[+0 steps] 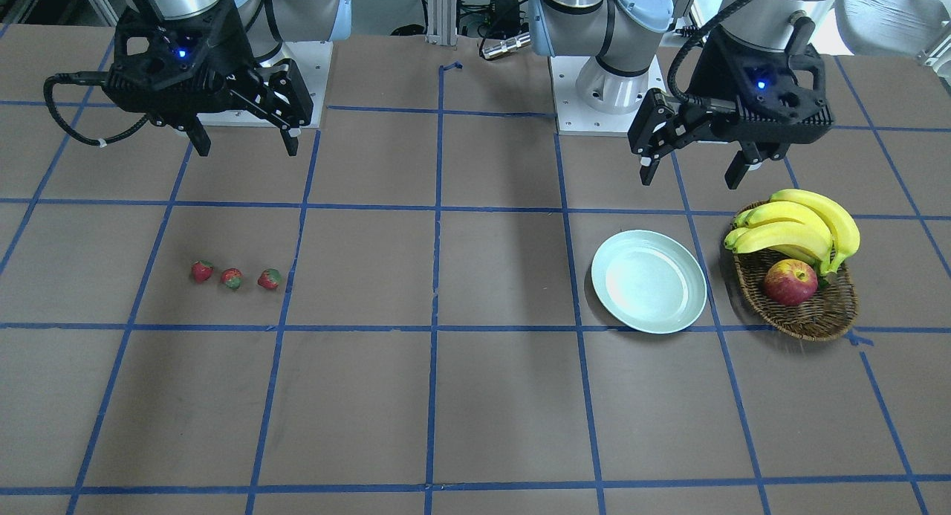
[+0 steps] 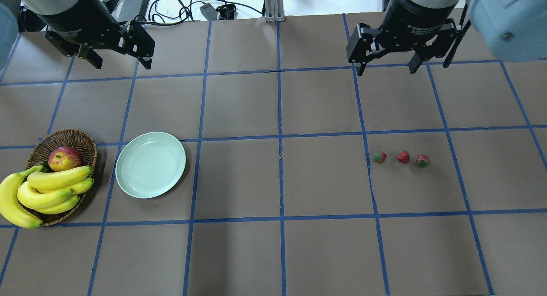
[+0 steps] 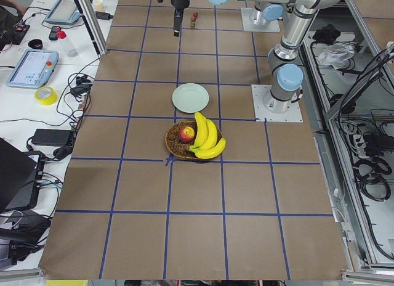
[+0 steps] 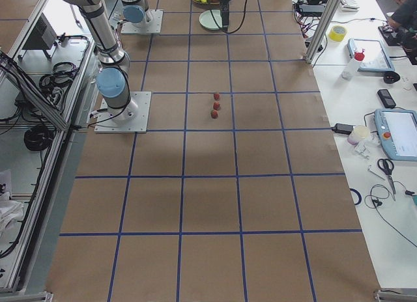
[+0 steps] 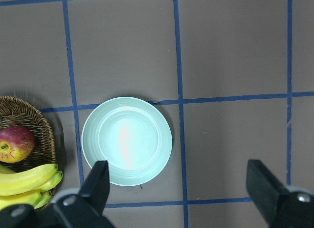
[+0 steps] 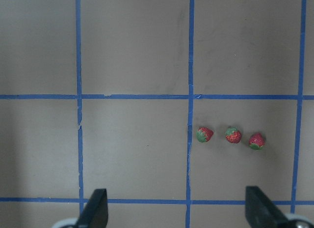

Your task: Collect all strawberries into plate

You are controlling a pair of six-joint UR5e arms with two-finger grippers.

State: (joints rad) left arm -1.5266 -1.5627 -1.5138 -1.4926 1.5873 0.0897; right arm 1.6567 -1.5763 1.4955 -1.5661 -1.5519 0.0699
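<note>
Brown table (image 2: 277, 180), plate (image 2: 150, 164) on its left side, strawberries (image 2: 402, 156) on its right.
Blue tape lines cross the table in a grid. The left claw (image 2: 122, 62) and right claw (image 2: 386, 69) hang above it, each with its fingers spread wide. A wicker basket (image 2: 87, 144) of bananas (image 2: 51, 189) and an apple (image 2: 65, 158) sits just beside the plate, which is round, shallow, glossy and pale mint green. The three strawberries, tiny and red with green caps, lie in a short row on the table, not touching, well apart from the plate.

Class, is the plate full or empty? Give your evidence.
Empty: the plate shows only bare glaze; the three strawberries lie in a row on the table.
</note>
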